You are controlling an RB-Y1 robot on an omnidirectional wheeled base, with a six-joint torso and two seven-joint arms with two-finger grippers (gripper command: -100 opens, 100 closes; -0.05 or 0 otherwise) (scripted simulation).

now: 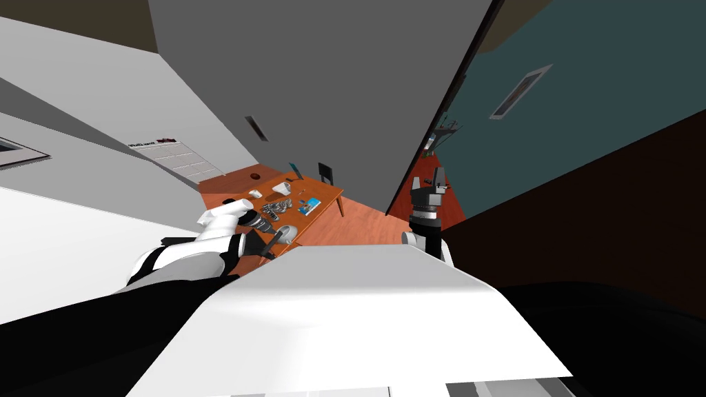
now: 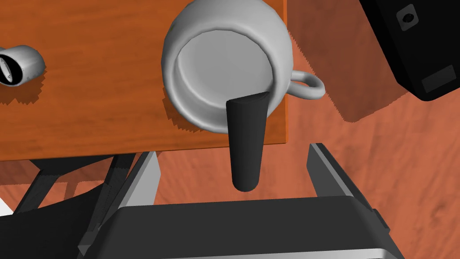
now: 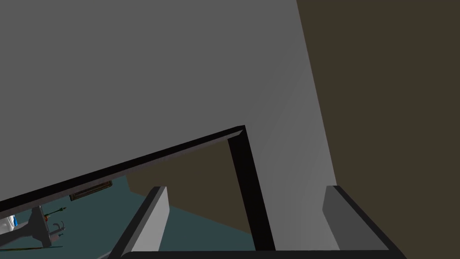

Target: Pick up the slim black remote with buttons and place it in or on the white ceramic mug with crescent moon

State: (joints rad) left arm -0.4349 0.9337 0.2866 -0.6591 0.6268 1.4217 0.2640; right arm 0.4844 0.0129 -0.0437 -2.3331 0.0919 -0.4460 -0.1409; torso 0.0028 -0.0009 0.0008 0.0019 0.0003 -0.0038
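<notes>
1. The desk (image 2: 90, 90) sits left of centre in the head view, and its corner edge leaves little margin.
2. My left claw (image 2: 232, 150) is released, its blades clear of the load. My right claw (image 3: 245, 189) is spread too.
3. The mug (image 2: 278, 40) stands right at that corner, so a bump could knock it off.
4. The remote (image 2: 245, 144) leans on the mug's rim with one end inside. If I brush it when backing away, I could lever it out.

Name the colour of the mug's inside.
Plain light grey; the mug shows best in the left wrist view.
</notes>
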